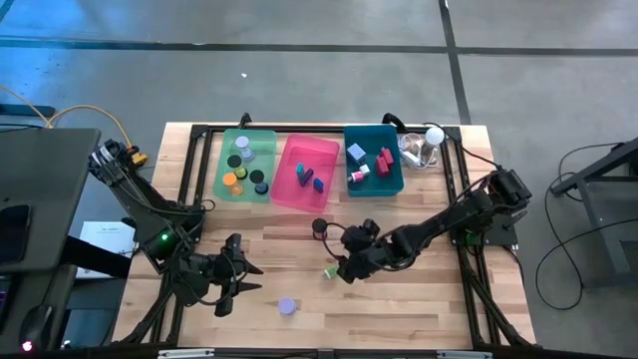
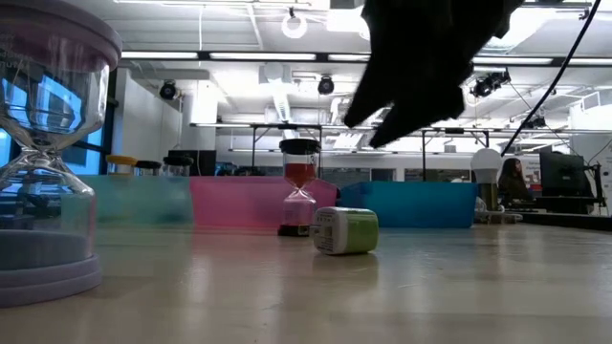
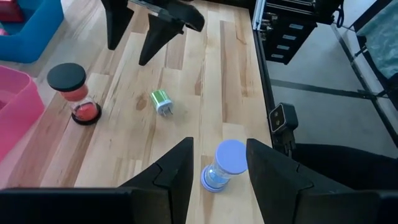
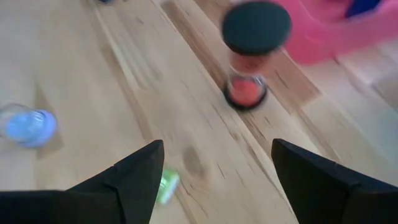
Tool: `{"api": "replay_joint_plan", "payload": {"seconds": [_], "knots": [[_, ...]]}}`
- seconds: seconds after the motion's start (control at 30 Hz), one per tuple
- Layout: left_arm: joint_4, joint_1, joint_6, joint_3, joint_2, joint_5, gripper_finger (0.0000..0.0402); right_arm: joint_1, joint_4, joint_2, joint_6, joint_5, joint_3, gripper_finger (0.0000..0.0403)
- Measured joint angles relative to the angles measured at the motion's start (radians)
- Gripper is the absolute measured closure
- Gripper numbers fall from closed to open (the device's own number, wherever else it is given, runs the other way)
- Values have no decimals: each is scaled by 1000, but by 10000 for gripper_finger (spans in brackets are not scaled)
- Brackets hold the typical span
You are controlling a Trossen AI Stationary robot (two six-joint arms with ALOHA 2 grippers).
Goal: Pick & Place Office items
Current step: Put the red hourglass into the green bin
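Observation:
A small green-and-white plug block (image 1: 328,272) lies on its side on the wooden table. My right gripper (image 1: 341,267) hangs open just above it, slanting down; in its wrist view (image 4: 216,144) the block (image 4: 166,186) shows beside one finger, untouched. A black-capped hourglass with red sand (image 1: 320,228) stands upright behind it. A lavender-capped hourglass (image 1: 287,306) stands near the front edge. My left gripper (image 1: 239,287) is open, to its left and above the table, and faces it (image 3: 225,165).
Green (image 1: 247,163), pink (image 1: 299,189) and teal (image 1: 395,179) bins stand in a row at the far side, each holding several small pieces. A white ball-topped clear gadget (image 1: 432,140) stands at the far right corner. Bare wood lies between the bins and the front edge.

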Motion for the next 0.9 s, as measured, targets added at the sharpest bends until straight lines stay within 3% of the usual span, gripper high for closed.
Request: {"api": "replay_joint_plan", "payload": {"seconds": [0.2,0.6,0.9], "knots": [[0,-1,13,0,0,0,258,0,-64,0,95,10,0,115],[-1,-1,70,0,0,0,258,0,-94,4,90,232,0,115],[-1,11,43,0,0,-5,258,6,-18,77,-59,293,0,115]]}}
